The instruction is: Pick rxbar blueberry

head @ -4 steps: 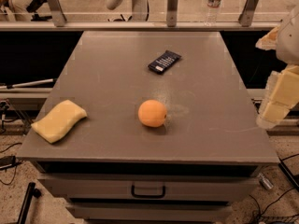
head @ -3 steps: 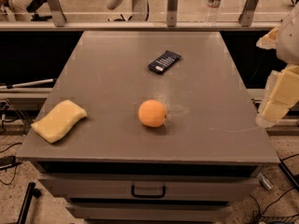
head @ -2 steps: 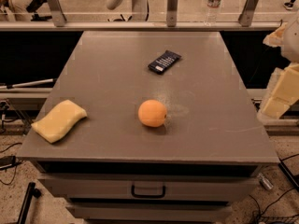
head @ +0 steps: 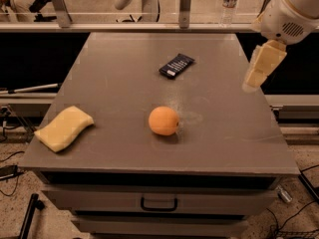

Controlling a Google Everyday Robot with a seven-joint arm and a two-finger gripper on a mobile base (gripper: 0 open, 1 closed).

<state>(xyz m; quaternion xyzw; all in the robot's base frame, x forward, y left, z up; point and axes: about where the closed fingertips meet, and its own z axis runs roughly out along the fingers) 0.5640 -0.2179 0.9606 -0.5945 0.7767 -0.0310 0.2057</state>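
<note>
The orange (head: 163, 120) sits on the grey tabletop (head: 119, 88), a little nearer the front edge than the middle. The bar (head: 176, 65) lies flat on the tabletop behind the orange and slightly to its right in the picture. The two are well apart, with bare surface between them. The bar's dark wrapper is turned at a slant. The short end nearer the orange carries a white patch, and thin white lines of print run along the length. Nothing touches the bar.

The gripper (head: 260, 68) hangs in the air far to the right of the orange and further back, over the tabletop's right edge. It is about level with the bar but well apart from it. It is cream-coloured and tilts downward and to the left from the white arm (head: 291, 9), which enters at the top right corner. How far the jaws stand apart cannot be told from this angle; the bar is not in them.

The sponge (head: 63, 128), yellow and wavy-edged, lies far to the left of the orange, near the tabletop's front left corner. It is about as close to the front edge as the orange. Below the orange, under the front edge, is a drawer (head: 99, 200) with a dark handle (head: 159, 203). Far behind the orange, beyond the tabletop's back edge, a clear bottle (head: 229, 1) stands by a rail.
</note>
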